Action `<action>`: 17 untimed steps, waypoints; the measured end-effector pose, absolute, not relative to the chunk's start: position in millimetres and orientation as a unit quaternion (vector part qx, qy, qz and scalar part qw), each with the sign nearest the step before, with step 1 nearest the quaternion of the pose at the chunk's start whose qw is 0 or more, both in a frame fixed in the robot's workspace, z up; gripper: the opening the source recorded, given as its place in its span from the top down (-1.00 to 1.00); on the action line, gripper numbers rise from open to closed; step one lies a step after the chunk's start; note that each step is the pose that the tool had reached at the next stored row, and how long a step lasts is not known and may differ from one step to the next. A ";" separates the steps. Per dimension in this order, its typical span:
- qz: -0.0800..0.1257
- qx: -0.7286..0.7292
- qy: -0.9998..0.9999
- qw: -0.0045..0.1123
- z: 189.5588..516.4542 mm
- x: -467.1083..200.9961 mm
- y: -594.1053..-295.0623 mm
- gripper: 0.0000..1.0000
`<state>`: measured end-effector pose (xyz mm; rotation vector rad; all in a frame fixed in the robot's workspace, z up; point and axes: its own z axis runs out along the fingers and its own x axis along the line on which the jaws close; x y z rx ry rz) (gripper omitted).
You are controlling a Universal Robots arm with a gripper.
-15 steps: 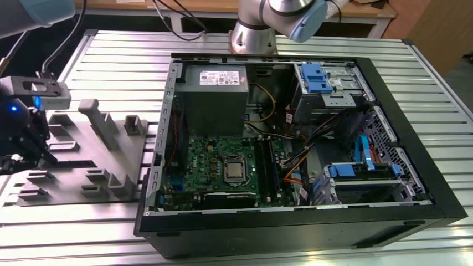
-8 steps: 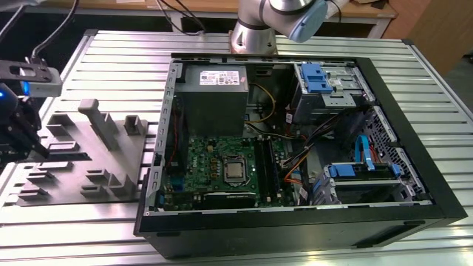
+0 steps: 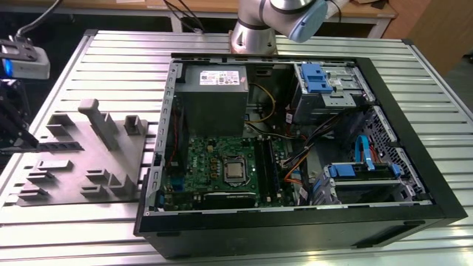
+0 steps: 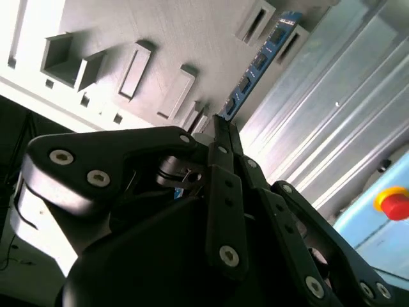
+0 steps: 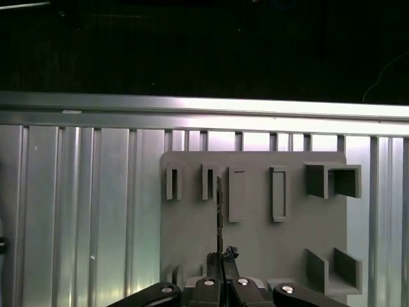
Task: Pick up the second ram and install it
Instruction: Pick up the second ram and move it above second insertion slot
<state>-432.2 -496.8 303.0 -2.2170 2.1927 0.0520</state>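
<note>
Jaws are pulled in narrow on the near end of the second ram; the gripper tips meet right where the stick starts. Same in the first wrist view: gripper sits at the end of the ram, which is seen edge-on as a thin dark line. The ram is held in the gripper, clear above the grey parts tray, blue-green face with black chips visible in the second wrist view. In the exterior view the ram is toward the tray's left side, well apart from the PC case. The tray lies flat on the slatted bench, just beside the case on the exterior view's left. The case lies on its side, open at the top. Inside it: power supply at the far end, green motherboard below it with the CPU socket, black memory slots just beside the socket (can't tell what sits in them), drive cage with a blue latch, and orange and black cables between board and cages. The arm base is mounted behind the case.
</note>
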 end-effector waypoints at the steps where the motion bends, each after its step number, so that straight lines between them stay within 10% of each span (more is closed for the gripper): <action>1: 0.017 -0.711 0.703 0.012 307.1 -432.2 -496.8 0.76; 17: 0.014 -0.711 0.703 0.014 369.7 -432.2 -495.7 0.76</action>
